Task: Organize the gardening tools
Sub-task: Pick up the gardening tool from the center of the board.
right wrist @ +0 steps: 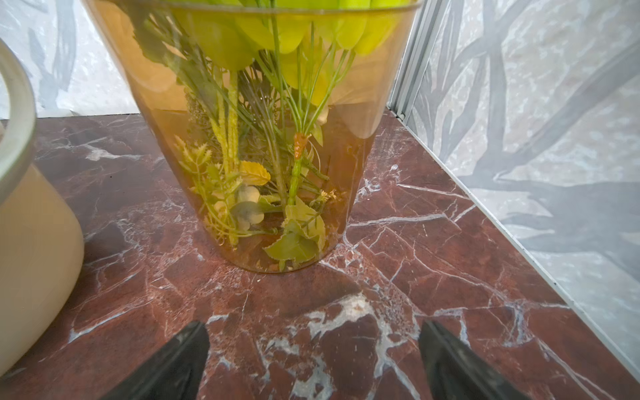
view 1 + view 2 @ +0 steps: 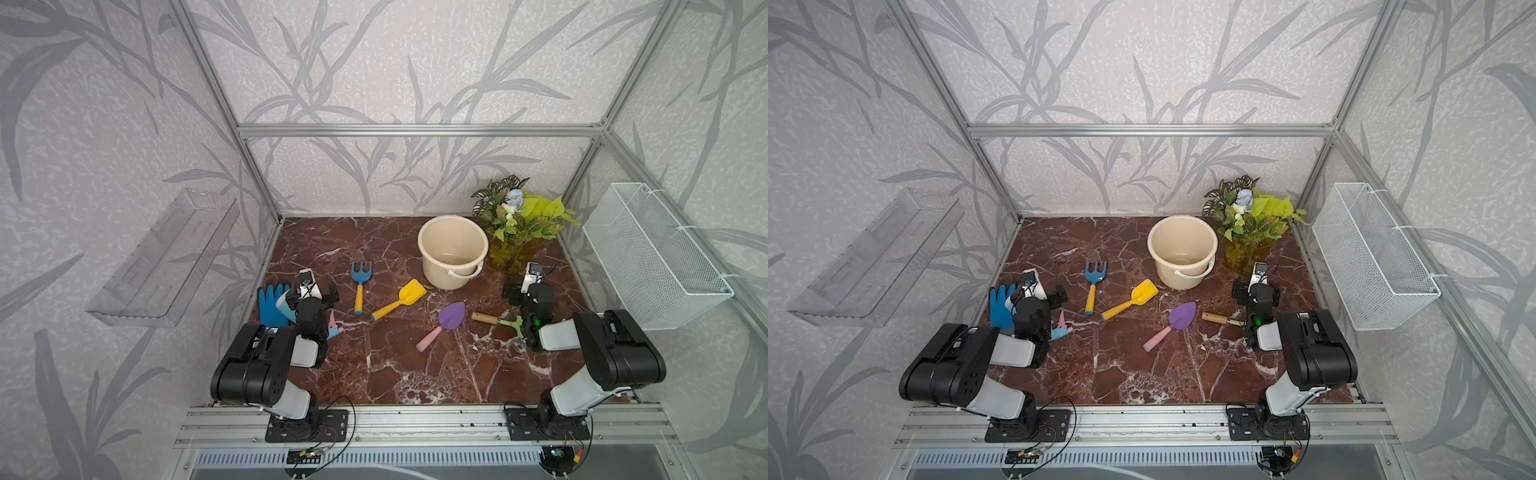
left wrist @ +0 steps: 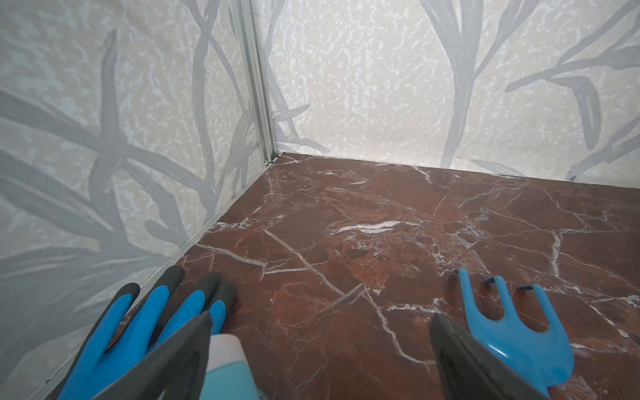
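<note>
Marble desk (image 2: pixel 374 374) carries everything. The cream bucket (image 2: pixel 440 274) stands upright toward the back, with nothing in it that I can see.

My left hand (image 3: pixel 320 367) has its jaws spread wide and grips nothing. My right hand (image 1: pixel 317 363) is just as wide over bare desk, empty, facing the plant pot (image 1: pixel 263 138).

All tools lie loose on the desk and none is sorted yet.
- Yellow shovel (image 2: pixel 401 303) and purple trowel (image 2: pixel 442 326) lie mid-desk, near each other. They look like light, stiff plastic, and I'd pinch each mid-handle, across the narrow side.
- Blue fork (image 2: pixel 360 286) lies just left of the shovel. Its smooth yellow handle may slip, so I'd close squarely on it.
- Green rake (image 2: pixel 496 320) lies beside my right arm, head partly hidden. The wooden handle likely gives the best friction, so I'd grab there.
- Spray bottle (image 3: pixel 228 367) lies just beside the blue glove (image 2: pixel 270 307), close to one left finger. It looks rounded and light and could roll, so I'd take it around the body.
</note>
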You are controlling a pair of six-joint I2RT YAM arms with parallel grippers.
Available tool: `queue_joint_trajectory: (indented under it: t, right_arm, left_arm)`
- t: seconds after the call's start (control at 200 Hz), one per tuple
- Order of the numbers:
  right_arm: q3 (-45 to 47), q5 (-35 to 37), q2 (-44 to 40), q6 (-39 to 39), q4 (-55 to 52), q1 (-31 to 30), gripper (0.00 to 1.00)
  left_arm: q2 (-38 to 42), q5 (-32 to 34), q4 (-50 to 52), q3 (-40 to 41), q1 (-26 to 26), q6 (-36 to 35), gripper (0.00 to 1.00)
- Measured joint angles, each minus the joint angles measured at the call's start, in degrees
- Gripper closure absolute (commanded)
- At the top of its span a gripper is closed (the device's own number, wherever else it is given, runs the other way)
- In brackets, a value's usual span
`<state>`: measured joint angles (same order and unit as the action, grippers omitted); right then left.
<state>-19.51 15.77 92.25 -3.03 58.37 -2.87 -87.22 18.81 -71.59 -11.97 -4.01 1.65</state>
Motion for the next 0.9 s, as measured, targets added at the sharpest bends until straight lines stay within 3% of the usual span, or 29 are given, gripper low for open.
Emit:
queue_joint_trajectory:
  t: [0.73, 0.9]
  right_arm:
    - [0.04, 1.07, -0.5, -0.48, -0.15, 0.0, 0.01]
    - [0.98, 3.21, -7.63, 1.14, -2.34, -2.27, 0.01]
  left_arm:
    - [0.09, 0.37, 0.28, -0.11, 0.0, 0.02, 0.0]
    - [4.5, 1.55, 14.95, -8.83, 0.07, 0.5, 0.0]
